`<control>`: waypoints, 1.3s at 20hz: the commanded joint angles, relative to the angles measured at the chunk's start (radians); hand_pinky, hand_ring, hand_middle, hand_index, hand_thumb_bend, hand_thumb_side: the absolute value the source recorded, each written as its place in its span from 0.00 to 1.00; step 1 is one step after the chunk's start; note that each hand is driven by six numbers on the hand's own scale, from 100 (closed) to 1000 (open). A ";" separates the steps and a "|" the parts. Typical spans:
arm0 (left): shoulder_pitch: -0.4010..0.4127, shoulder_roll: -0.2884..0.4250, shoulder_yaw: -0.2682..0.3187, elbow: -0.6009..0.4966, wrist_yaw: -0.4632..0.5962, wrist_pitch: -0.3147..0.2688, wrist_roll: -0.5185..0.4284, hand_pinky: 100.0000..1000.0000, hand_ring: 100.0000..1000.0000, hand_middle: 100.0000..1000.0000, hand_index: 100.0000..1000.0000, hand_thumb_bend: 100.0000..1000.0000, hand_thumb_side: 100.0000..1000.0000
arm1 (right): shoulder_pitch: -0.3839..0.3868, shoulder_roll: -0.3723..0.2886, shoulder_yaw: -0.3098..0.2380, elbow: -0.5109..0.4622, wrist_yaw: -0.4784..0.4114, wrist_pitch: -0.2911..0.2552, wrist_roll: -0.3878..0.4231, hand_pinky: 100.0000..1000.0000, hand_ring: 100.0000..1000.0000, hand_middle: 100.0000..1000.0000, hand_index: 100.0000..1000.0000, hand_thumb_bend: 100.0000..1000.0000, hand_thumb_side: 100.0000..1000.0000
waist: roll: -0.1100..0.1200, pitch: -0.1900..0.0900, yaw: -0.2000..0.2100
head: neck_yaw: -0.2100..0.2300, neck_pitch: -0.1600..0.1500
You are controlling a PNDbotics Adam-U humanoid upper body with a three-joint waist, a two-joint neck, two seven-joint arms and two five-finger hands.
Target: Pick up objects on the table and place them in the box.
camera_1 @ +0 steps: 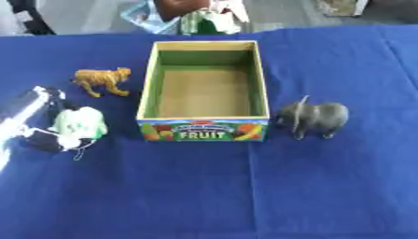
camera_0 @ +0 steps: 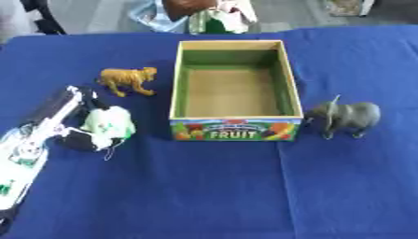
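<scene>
Left eye view: the left robot hand point(camera_0: 104, 126) sits at nine o'clock, fingers curled around a pale green-and-white thing. The box point(camera_0: 233, 132) lies toward twelve o'clock, the tiger point(camera_0: 128, 80) at ten, standing crosswise.

Blue cloth point(camera_0: 204, 196) on the desk, matt and creased; box point(camera_0: 233, 130) of wood with green inner walls and a printed paper label; tiger point(camera_0: 128, 80) and elephant point(camera_0: 347, 117) of matt plastic.
</scene>
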 commanded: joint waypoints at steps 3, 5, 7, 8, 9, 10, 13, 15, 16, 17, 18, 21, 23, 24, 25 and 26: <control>-0.036 0.038 0.012 -0.070 0.016 0.017 0.094 0.20 0.07 0.09 0.38 0.40 0.00 | -0.006 -0.017 -0.006 -0.006 -0.002 -0.001 0.001 0.46 0.63 0.68 0.80 0.35 0.06 | -0.002 -0.020 -0.002 | -0.004 -0.003; -0.051 0.051 0.014 -0.099 0.011 0.023 0.104 0.18 0.06 0.08 0.37 0.40 0.00 | -0.005 -0.018 -0.006 -0.005 -0.003 -0.001 0.002 0.46 0.63 0.68 0.80 0.35 0.06 | -0.002 -0.021 -0.003 | -0.006 -0.002; -0.067 0.065 0.016 -0.126 0.009 0.031 0.112 0.18 0.06 0.07 0.37 0.40 0.00 | -0.005 -0.018 -0.005 -0.005 -0.003 -0.001 0.002 0.46 0.63 0.68 0.80 0.35 0.06 | -0.001 -0.024 -0.003 | -0.007 -0.001; -0.076 0.074 0.016 -0.140 0.010 0.035 0.116 0.18 0.06 0.07 0.37 0.40 0.00 | -0.004 -0.018 -0.005 -0.005 -0.003 -0.001 0.002 0.46 0.63 0.68 0.80 0.35 0.06 | 0.000 -0.025 -0.004 | -0.008 -0.001; -0.087 0.084 0.016 -0.155 0.012 0.039 0.119 0.18 0.06 0.08 0.37 0.40 0.00 | -0.004 -0.018 -0.005 -0.005 -0.003 0.000 0.003 0.46 0.63 0.68 0.80 0.35 0.06 | 0.001 -0.026 -0.004 | -0.009 0.000; -0.099 0.094 0.016 -0.169 0.016 0.042 0.120 0.18 0.06 0.08 0.37 0.41 0.00 | -0.003 -0.018 -0.005 -0.005 -0.003 0.000 0.003 0.46 0.63 0.68 0.80 0.35 0.06 | 0.001 -0.026 -0.005 | -0.010 0.000; -0.149 0.127 0.007 -0.198 0.037 0.048 0.117 0.19 0.07 0.08 0.38 0.41 0.00 | -0.002 -0.019 -0.004 -0.004 -0.004 0.000 0.003 0.46 0.63 0.68 0.80 0.35 0.06 | 0.003 -0.029 -0.008 | -0.013 0.002; -0.205 0.147 -0.016 -0.199 0.056 0.045 0.104 0.20 0.07 0.09 0.38 0.41 0.00 | -0.001 -0.019 -0.002 -0.003 -0.004 0.000 0.004 0.46 0.63 0.68 0.80 0.35 0.06 | 0.004 -0.032 -0.010 | -0.013 0.004; -0.244 0.152 -0.033 -0.190 0.065 0.044 0.095 0.19 0.07 0.08 0.37 0.41 0.00 | -0.001 -0.018 -0.001 -0.003 -0.004 0.001 0.005 0.46 0.63 0.68 0.80 0.35 0.06 | 0.004 -0.033 -0.012 | -0.011 0.004; -0.285 0.152 -0.053 -0.175 0.077 0.042 0.086 0.19 0.07 0.08 0.37 0.40 0.00 | -0.001 -0.017 0.001 -0.003 -0.004 0.001 0.007 0.46 0.63 0.68 0.80 0.35 0.06 | 0.004 -0.035 -0.014 | -0.008 0.004; -0.330 0.148 -0.078 -0.152 0.091 0.040 0.077 0.19 0.07 0.08 0.37 0.40 0.00 | -0.001 -0.015 0.004 -0.002 -0.005 0.001 0.009 0.46 0.63 0.68 0.80 0.35 0.06 | 0.003 -0.036 -0.017 | -0.006 0.003; -0.458 0.118 -0.151 -0.066 0.115 0.028 0.052 0.19 0.07 0.08 0.38 0.40 0.00 | -0.004 -0.011 0.010 -0.001 -0.005 0.002 0.016 0.46 0.63 0.68 0.80 0.35 0.06 | 0.001 -0.039 -0.031 | 0.000 -0.002; -0.533 0.080 -0.191 0.011 0.092 0.019 0.038 0.20 0.07 0.09 0.38 0.41 0.00 | -0.007 -0.009 0.013 -0.001 -0.006 0.002 0.019 0.46 0.63 0.68 0.80 0.35 0.06 | 0.000 -0.039 -0.042 | 0.005 -0.006; -0.564 0.060 -0.209 0.053 0.078 0.013 0.031 0.20 0.08 0.09 0.38 0.41 0.00 | -0.008 -0.008 0.014 -0.001 -0.007 0.002 0.020 0.46 0.63 0.68 0.80 0.35 0.06 | -0.001 -0.039 -0.046 | 0.006 -0.008; -0.588 0.044 -0.222 0.090 0.063 0.005 0.025 0.21 0.08 0.09 0.39 0.42 0.00 | -0.009 -0.008 0.015 -0.001 -0.008 0.002 0.021 0.46 0.63 0.68 0.80 0.35 0.06 | -0.001 -0.038 -0.049 | 0.007 -0.009; -0.612 0.025 -0.236 0.131 0.046 -0.002 0.019 0.21 0.08 0.10 0.39 0.43 0.00 | -0.010 -0.007 0.016 -0.001 -0.008 0.002 0.023 0.46 0.63 0.68 0.80 0.35 0.06 | -0.002 -0.038 -0.053 | 0.008 -0.011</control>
